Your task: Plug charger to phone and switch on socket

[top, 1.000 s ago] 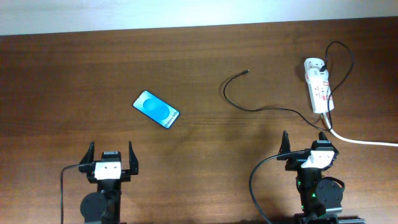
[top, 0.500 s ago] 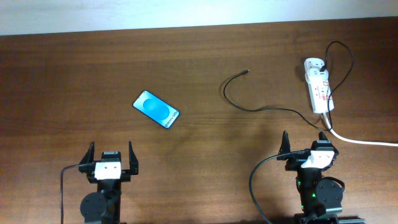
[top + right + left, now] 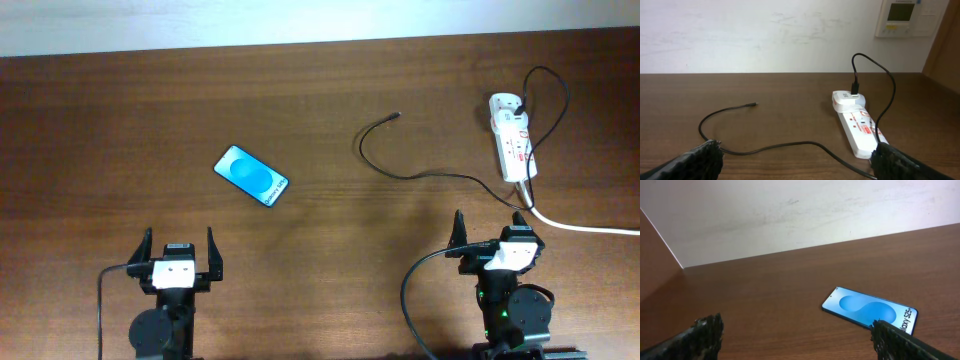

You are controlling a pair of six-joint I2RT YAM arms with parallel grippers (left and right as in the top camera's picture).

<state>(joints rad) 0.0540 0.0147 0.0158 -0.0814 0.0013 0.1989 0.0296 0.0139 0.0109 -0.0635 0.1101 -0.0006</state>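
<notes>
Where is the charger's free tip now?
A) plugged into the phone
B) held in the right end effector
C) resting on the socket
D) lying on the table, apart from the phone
D: the charger tip lies bare on the table, with clear wood between it and the phone.

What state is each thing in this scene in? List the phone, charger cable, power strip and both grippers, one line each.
Slim blue-screened smartphone: screen lit, lying flat, nothing plugged in.
Thin black charger cable: plug tip lying free, well apart from the smartphone; other end in the white adapter.
White oblong power strip with red switches: adapter plugged in at its far end; switch position cannot be told.
Left gripper: jaws open, empty.
Right gripper: jaws open, empty.
</notes>
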